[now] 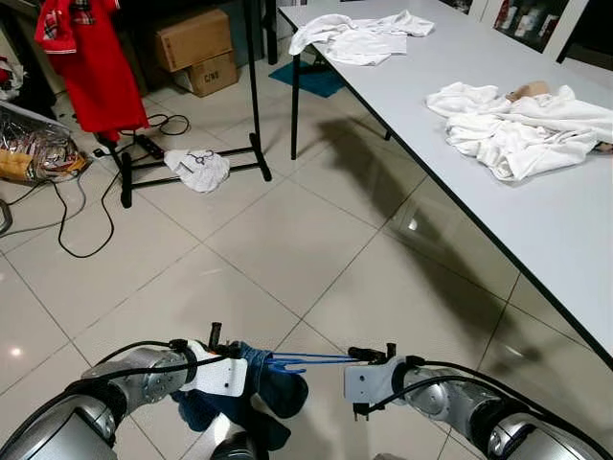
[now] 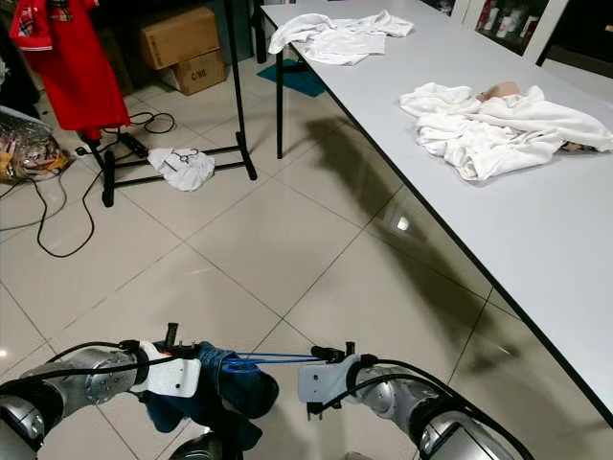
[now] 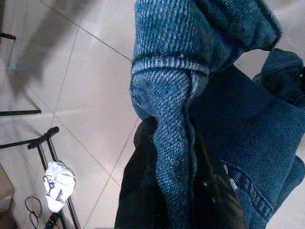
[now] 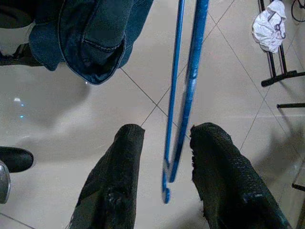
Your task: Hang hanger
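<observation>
A thin blue hanger (image 1: 311, 361) sticks out of a dark blue denim garment (image 1: 273, 388) low in front of me, above the tiled floor. My left gripper (image 1: 238, 356) is shut on a fold of the denim (image 3: 171, 143), which wraps over its fingers (image 3: 138, 195). My right gripper (image 4: 164, 143) is open, and the hanger's end (image 4: 183, 109) runs between its two fingers, nearer one of them. At the far left stands the black clothes rack (image 1: 254, 96), where a red shirt (image 1: 91, 57) hangs.
A white cloth (image 1: 196, 169) lies on the rack's base bar. Cables (image 1: 81, 220) trail over the floor beside it, and cardboard boxes (image 1: 196, 48) stand behind. A long white table (image 1: 536, 230) with heaps of white clothes (image 1: 522, 120) runs along the right.
</observation>
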Robot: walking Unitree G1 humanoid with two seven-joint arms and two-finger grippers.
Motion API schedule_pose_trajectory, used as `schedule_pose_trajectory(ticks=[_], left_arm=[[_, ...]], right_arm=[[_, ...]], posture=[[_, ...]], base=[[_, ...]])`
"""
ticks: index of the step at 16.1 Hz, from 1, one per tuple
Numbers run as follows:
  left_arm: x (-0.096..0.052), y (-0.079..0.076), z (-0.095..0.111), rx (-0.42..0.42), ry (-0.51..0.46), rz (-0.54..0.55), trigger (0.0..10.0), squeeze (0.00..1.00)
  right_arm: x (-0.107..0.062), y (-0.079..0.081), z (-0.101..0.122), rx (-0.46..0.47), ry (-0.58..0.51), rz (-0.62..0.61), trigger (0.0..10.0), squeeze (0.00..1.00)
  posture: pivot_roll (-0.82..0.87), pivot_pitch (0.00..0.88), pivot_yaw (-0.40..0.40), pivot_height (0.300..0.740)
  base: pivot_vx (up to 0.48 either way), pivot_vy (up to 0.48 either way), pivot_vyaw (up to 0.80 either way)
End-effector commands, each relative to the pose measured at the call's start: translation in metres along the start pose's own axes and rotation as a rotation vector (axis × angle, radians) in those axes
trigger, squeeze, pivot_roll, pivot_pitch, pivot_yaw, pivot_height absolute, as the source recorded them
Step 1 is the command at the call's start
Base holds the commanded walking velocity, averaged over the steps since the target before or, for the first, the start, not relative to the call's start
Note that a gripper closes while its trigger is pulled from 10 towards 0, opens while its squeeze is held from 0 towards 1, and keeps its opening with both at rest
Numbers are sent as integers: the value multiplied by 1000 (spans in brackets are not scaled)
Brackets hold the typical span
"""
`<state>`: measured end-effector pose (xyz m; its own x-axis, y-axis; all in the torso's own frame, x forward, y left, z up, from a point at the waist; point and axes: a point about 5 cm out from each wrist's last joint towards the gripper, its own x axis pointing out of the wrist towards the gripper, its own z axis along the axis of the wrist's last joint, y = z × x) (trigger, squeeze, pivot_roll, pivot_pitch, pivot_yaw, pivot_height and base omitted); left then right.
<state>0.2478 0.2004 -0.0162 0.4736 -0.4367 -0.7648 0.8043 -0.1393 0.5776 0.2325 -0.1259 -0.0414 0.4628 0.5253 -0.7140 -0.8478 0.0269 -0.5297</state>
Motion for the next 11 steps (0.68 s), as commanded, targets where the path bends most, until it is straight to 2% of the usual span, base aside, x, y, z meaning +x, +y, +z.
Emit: schedule_pose_trajectory(ticks=[1, 2, 3, 4, 8, 9, 11], left_arm=[[0, 10, 2, 35, -14, 21, 10000, 0], [0, 10, 2, 36, -14, 21, 10000, 0], [0, 10, 2, 40, -16, 19, 10000, 0], [0, 10, 2, 43, -16, 18, 10000, 0], [1, 10, 4, 43, -17, 21, 10000, 0], [2, 10, 5, 41, -20, 22, 10000, 0], [3, 9, 6, 38, -24, 24, 10000, 0]], right_arm=[[0, -6, 0, 17, 6, -8, 9333, 0], [0, -5, 0, 19, 3, -6, 9333, 0], [0, -5, 0, 22, -3, -6, 2118, 0], [0, -5, 0, 22, -7, -7, 0, 0], [-1, -7, 0, 21, -11, -10, 0, 0], [-1, -7, 0, 21, -13, -10, 314, 0], [-1, -8, 2, 20, -21, -10, 0, 0]], posture=[[-38, 15, 42, 740], [-40, 15, 44, 740], [-41, 15, 43, 740], [-42, 15, 43, 740], [-43, 14, 43, 740], [-43, 14, 43, 740], [-40, 17, 43, 740]], base=[[0, 0, 0], [0, 0, 0], [0, 0, 0], [0, 0, 0], [0, 0, 0], [0, 0, 0], [0, 0, 0]])
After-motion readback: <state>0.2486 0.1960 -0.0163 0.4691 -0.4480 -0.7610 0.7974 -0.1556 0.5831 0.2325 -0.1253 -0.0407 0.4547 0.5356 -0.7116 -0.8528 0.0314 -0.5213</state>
